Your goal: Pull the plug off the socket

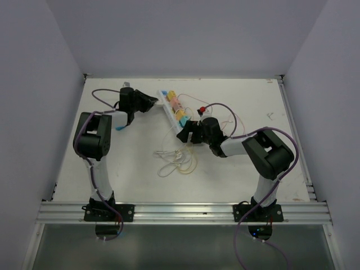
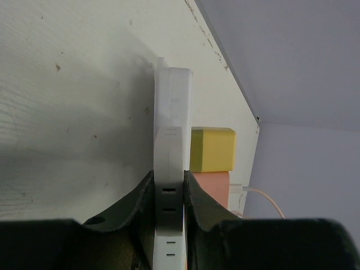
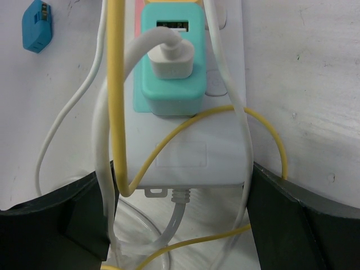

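The socket [image 1: 165,100] is a long white strip lying diagonally at the back middle of the table, with yellow, pink and teal plugs in a row on it. My left gripper [image 1: 152,102] is shut on a white plug at the far end of the socket [image 2: 173,95], next to a yellow plug [image 2: 212,149] and a pink one [image 2: 212,188]. My right gripper [image 3: 180,177] is closed on the cord end of the socket [image 3: 191,152], holding it across its width. Just ahead of it sits the teal plug [image 3: 171,84] with a white connector in its face.
A yellow cable [image 3: 115,84] and white cables [image 3: 101,140] cross the strip between my right fingers and loop on the table [image 1: 177,160]. A loose blue plug [image 3: 37,25] lies left of the strip. The side walls and the back wall stand close.
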You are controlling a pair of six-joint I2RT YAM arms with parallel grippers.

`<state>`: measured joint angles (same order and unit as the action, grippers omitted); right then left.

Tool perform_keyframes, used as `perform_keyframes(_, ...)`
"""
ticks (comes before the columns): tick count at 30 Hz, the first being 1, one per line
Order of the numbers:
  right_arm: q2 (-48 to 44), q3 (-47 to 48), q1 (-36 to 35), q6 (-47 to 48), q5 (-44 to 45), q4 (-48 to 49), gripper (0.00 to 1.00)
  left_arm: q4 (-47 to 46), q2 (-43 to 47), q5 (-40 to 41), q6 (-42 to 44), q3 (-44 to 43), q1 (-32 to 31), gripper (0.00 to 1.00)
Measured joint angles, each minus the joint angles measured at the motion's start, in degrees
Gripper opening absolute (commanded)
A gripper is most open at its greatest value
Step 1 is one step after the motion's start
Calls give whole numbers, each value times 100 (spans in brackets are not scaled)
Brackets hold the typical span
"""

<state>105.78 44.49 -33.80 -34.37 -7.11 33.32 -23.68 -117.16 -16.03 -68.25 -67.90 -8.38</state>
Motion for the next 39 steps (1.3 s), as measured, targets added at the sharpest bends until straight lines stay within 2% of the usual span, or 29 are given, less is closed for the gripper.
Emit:
perform_keyframes(8,42,76,-37,-127,2,-70,0,133,76,15,-17,0,48,0)
perform_keyframes(19,90,177,-109,-221,9,-170,0,870,332,85,201,-192,125,0)
perform_keyframes(30,114,280,-107,-723,494,-358,0,977,857,7,424,-584,249,0)
perform_keyframes(39,116,267,-79,-730,457,-337,0,970,1235,-240,885,184,514,0)
